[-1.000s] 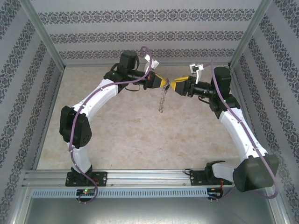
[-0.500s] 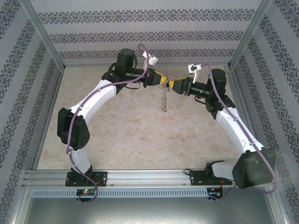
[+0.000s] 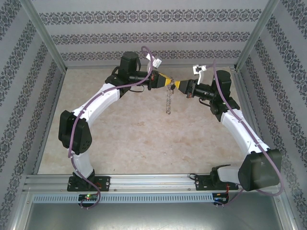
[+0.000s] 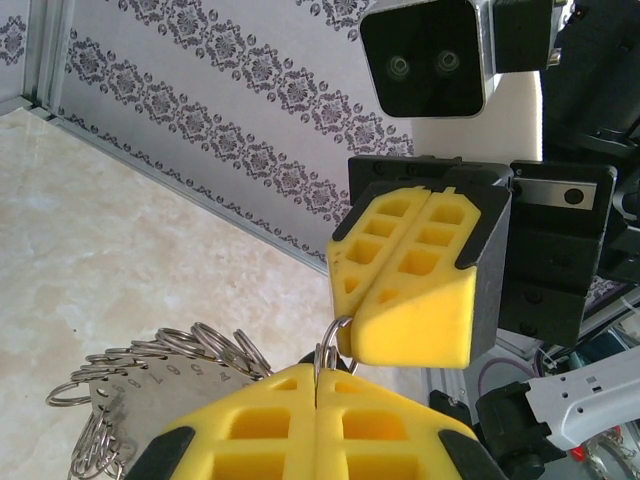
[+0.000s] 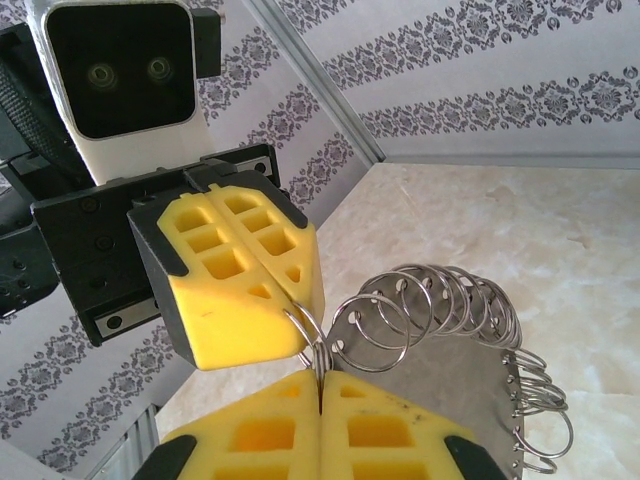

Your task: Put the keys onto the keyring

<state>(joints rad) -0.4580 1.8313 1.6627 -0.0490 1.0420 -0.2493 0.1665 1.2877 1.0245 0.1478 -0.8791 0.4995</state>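
1. My left hand (image 3: 168,84) is clamped shut on a small wire loop at the top of the keyring (image 3: 168,101).
2. My right hand (image 3: 178,85) is shut on the same loop. It meets the left tip to tip, the left reaching in from 9 o'clock and the right from 3 o'clock.
3. The keyring hangs from that pinch toward 6 o'clock, over the 12 o'clock end of the worktop (image 3: 124,139).
4. Seen close, it is a flat silver plate fringed with many small rings.
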